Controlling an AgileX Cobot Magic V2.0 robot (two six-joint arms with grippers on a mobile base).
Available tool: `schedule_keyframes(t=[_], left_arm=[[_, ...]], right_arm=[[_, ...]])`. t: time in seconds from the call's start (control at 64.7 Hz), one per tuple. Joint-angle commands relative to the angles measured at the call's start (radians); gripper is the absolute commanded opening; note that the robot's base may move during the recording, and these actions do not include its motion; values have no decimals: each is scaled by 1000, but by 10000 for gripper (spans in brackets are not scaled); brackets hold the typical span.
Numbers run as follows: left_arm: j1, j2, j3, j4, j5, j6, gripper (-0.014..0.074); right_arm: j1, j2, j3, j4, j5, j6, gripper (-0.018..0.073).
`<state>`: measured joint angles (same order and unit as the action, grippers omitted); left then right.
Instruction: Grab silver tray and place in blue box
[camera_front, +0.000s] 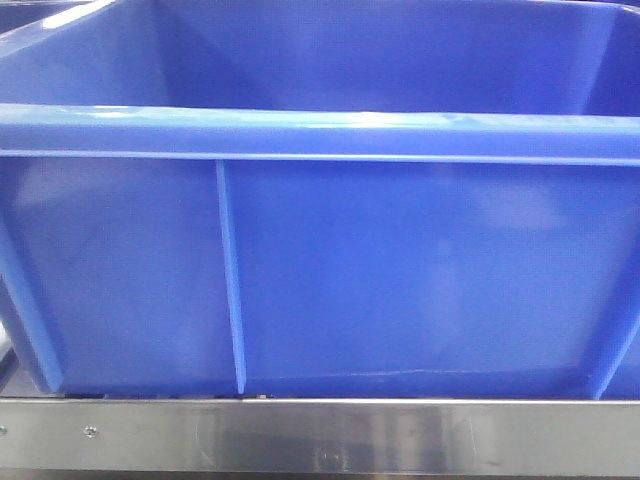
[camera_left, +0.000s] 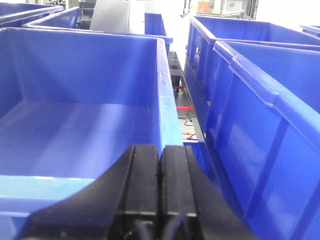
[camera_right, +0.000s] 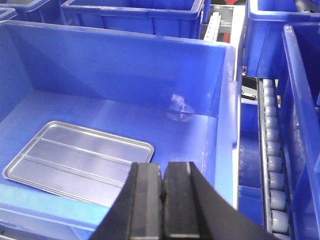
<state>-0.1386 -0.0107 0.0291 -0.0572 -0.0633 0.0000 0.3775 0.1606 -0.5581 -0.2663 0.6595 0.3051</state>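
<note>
Right wrist view looks down over the right gripper (camera_right: 163, 172), whose two black jaws are pressed together with only a thin seam between them; nothing is pinched there and they touch no object. Beyond the fingertips lies the blue box (camera_right: 227, 115), a deep crate with a thick rim, and flat on its floor rests the silver tray (camera_right: 80, 161), shiny, rounded at the corners, with two long ridges running across its base. The tray sits toward the near left part of the floor, apart from the gripper, with its near edge partly hidden behind the crate's front rim. To the right of the crate a roller conveyor (camera_right: 274, 165) runs away from the camera, and more blue crates (camera_right: 130, 12) stand behind.

Left wrist view shows the left gripper (camera_left: 160, 155) with its black jaws likewise closed against each other, holding nothing. It hangs just over the near rim of another blue crate (camera_left: 165, 100), whose floor shows bare. A further row of crates (camera_left: 260, 95) stands to the right.

From the front camera only a ribbed blue wall and rolled rim (camera_front: 320, 135) fill the frame, standing on a steel ledge (camera_front: 320, 435); neither gripper shows there.
</note>
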Motion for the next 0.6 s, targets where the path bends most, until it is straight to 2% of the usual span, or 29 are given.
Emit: schedule_keyframes(t=[0.0, 0.51, 0.587], left_arm=[[3, -20, -3, -8, -91, 0, -95], [3, -20, -3, -8, -91, 0, -95], [3, -20, -3, -8, -91, 0, -95]], right_arm=[[-5, 15, -25, -25, -82, -11, 56], [-5, 15, -24, -27, -80, -11, 56], [-28, 15, -15, -36, -92, -12, 56]])
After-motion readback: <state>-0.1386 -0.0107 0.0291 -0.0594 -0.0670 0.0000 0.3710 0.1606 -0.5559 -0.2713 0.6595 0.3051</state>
